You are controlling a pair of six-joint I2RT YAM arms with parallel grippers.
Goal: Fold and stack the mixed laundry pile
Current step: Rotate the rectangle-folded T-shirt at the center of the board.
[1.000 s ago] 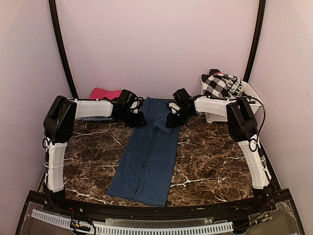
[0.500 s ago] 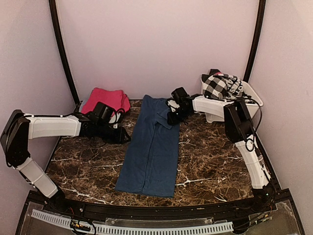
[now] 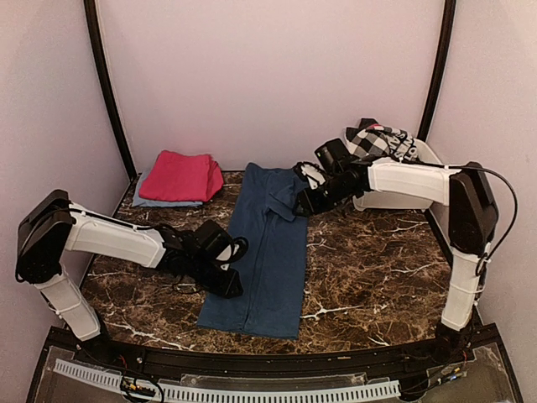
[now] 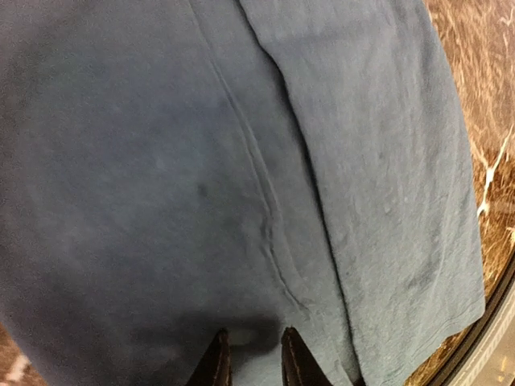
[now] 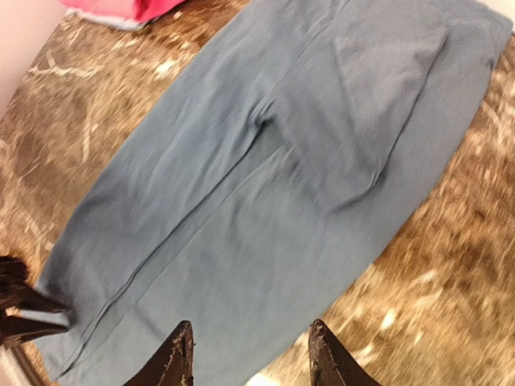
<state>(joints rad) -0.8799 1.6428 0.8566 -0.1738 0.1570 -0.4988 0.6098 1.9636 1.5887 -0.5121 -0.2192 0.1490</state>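
Fingers of the left gripper are sitting almost together, maybe pinching, at the near left edge of the blue cloth on the table, the right gripper is hanging spread above its far end, so a lone pull is risking bunching.

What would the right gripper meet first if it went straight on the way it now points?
Most likely the navy-blue sheet, lying ahead of the right gripper; depth is unclear.
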